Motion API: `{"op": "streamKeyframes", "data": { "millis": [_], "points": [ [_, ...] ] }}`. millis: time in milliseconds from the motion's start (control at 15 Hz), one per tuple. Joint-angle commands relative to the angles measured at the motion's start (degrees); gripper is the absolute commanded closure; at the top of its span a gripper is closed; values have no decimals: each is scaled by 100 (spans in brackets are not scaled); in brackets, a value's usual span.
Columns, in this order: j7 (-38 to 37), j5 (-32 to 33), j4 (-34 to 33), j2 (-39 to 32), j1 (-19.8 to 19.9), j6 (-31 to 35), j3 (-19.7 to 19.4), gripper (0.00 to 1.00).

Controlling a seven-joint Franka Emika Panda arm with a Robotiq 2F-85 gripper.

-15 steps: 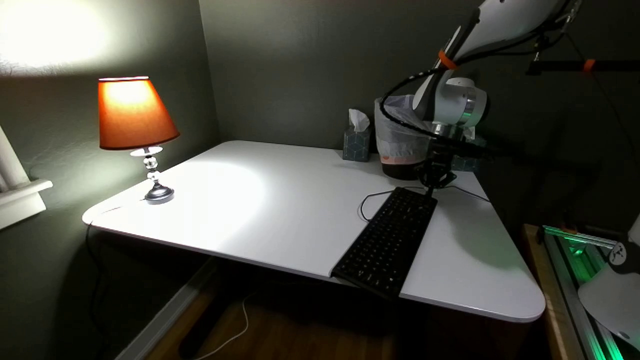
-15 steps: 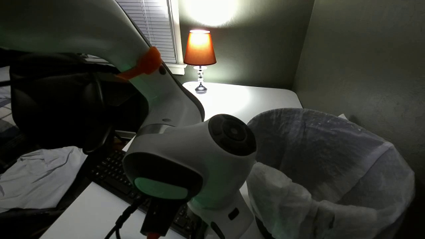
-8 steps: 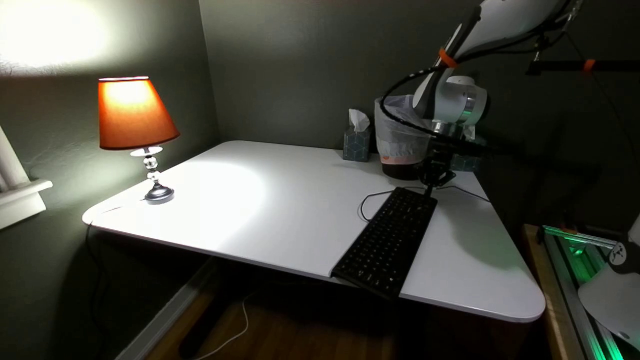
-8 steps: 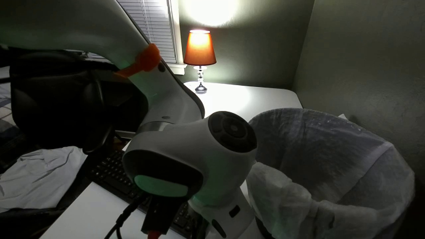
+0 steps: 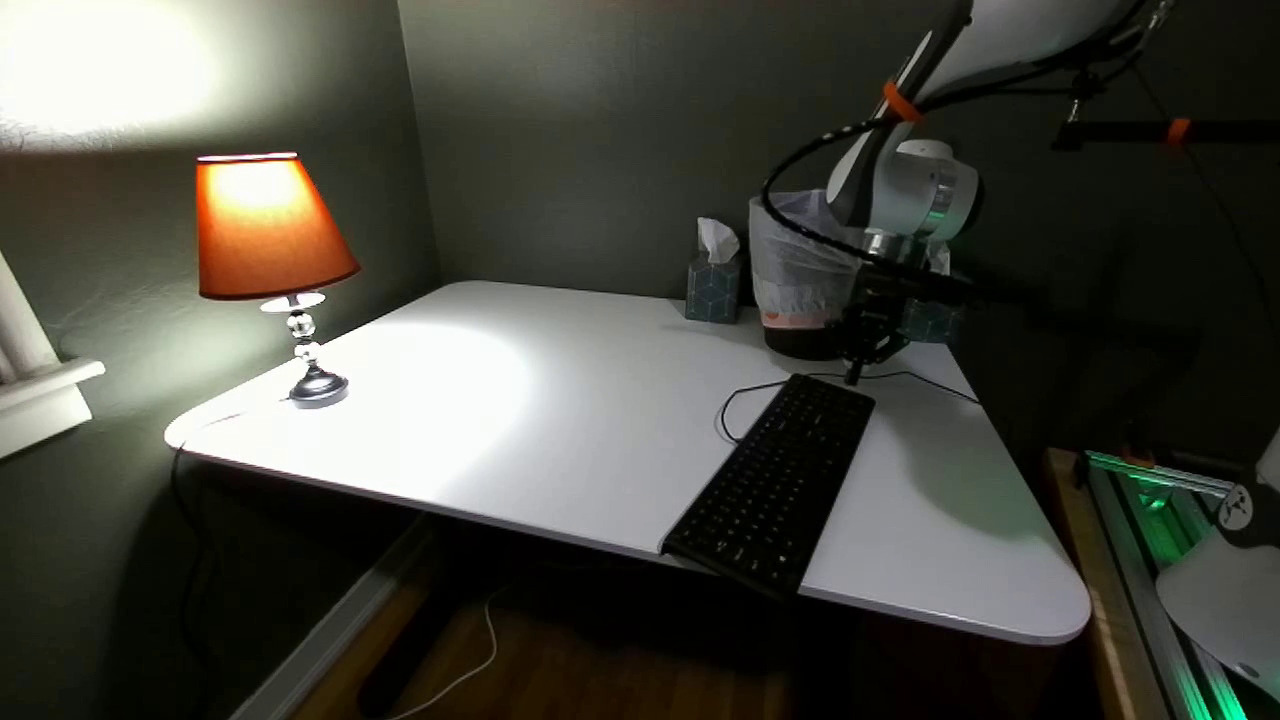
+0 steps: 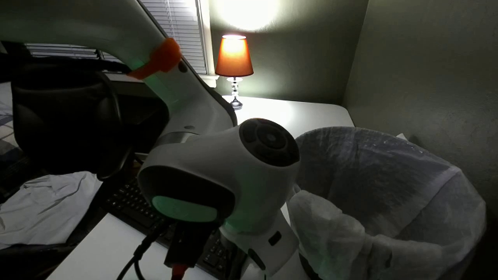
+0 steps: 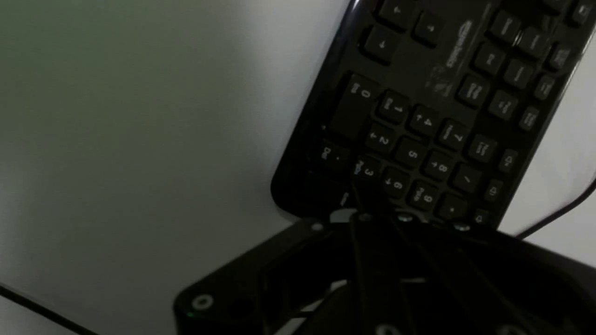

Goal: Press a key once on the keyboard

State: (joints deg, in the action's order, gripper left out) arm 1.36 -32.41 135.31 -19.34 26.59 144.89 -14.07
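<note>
The black keyboard (image 5: 775, 485) lies on the white desk in an exterior view, its near end jutting over the front edge. Part of it shows beside the arm in an exterior view (image 6: 130, 202). In the wrist view the number-pad end of the keyboard (image 7: 409, 116) fills the upper right. My gripper (image 5: 853, 376) is at the far end of the keyboard, its narrow fingertips together and seemingly a little above it. In the wrist view the dark gripper (image 7: 371, 193) covers part of the keys by 3 and Enter. It holds nothing visible. The arm hides the gripper in an exterior view.
A lined trash bin (image 5: 800, 270) and a tissue box (image 5: 712, 290) stand at the back of the desk. A lit lamp (image 5: 315, 375) stands at the far left. The keyboard's thin cable (image 5: 728, 410) loops beside it. The white desk (image 5: 600, 420) has a front edge.
The arm and gripper have risen slightly. The fingertips, earlier at the keyboard's far end, now sit higher and a little away from it. The keyboard has not moved.
</note>
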Motion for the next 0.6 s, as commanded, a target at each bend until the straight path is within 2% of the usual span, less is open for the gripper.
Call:
{"op": "streamKeyframes", "data": {
  "millis": [0, 533],
  "points": [
    [114, -79, 206, 205, -35, 116, -8, 67],
    [38, -7, 279, 312, -94, 129, -53, 8]
  ]
}}
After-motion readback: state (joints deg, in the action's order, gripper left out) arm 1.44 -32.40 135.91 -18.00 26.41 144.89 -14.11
